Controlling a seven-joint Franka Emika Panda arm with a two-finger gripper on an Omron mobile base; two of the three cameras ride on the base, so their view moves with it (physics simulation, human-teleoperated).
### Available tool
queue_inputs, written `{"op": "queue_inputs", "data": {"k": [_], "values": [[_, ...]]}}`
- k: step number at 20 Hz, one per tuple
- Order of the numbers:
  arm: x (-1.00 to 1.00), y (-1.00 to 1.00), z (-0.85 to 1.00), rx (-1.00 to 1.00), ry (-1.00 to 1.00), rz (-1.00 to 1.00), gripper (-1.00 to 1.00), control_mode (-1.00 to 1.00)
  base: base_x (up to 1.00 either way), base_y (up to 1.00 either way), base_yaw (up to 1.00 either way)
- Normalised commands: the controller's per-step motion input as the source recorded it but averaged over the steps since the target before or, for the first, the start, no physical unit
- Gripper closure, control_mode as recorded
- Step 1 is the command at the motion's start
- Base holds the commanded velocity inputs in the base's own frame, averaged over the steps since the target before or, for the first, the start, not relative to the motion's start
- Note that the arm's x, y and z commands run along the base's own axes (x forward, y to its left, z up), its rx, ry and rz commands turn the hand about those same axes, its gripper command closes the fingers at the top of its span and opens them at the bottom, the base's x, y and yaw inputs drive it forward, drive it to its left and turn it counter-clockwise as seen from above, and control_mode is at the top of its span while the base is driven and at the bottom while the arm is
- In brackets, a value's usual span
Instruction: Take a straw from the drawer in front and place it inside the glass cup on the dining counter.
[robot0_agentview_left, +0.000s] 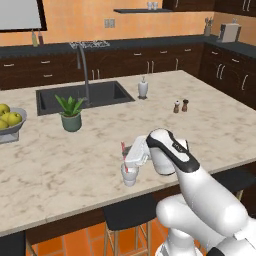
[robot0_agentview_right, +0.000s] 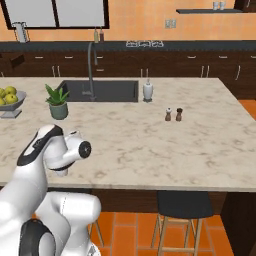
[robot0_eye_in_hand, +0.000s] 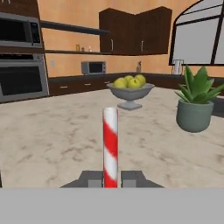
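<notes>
The straw (robot0_agentview_left: 123, 150), striped red and white, stands upright in my shut gripper (robot0_agentview_left: 129, 162) near the front edge of the cream marbled dining counter (robot0_agentview_left: 70, 165). Its lower end appears to reach into the small clear glass cup (robot0_agentview_left: 130, 177) that sits directly under the hand. In the hand view the straw (robot0_eye_in_hand: 110, 146) rises between the two dark fingertips (robot0_eye_in_hand: 91, 179), with the counter (robot0_eye_in_hand: 52, 131) stretching away behind it. In the right base view my own white arm hides the hand and the cup.
A potted plant (robot0_agentview_left: 71, 114) stands behind and left of the cup, with a fruit bowl (robot0_agentview_left: 7, 120) further left. The dark sink (robot0_agentview_left: 82, 96), a soap dispenser (robot0_agentview_left: 143, 88) and two shakers (robot0_agentview_left: 180, 106) lie further back. A stool (robot0_agentview_left: 127, 212) sits under the counter edge.
</notes>
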Motion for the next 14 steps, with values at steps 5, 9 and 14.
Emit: {"op": "queue_inputs", "data": {"k": [5,9,14], "values": [[-0.05,-0.01,0.0,0.01,-0.04,0.0,-1.0,-1.0,0.0,0.0,0.0],[0.0,-0.21,0.0,0.0,-0.01,0.0,-1.0,-1.0,0.0,0.0,0.0],[-0.05,-0.35,0.05,0.0,0.0,0.0,-1.0,-1.0,0.0,0.0,0.0]]}}
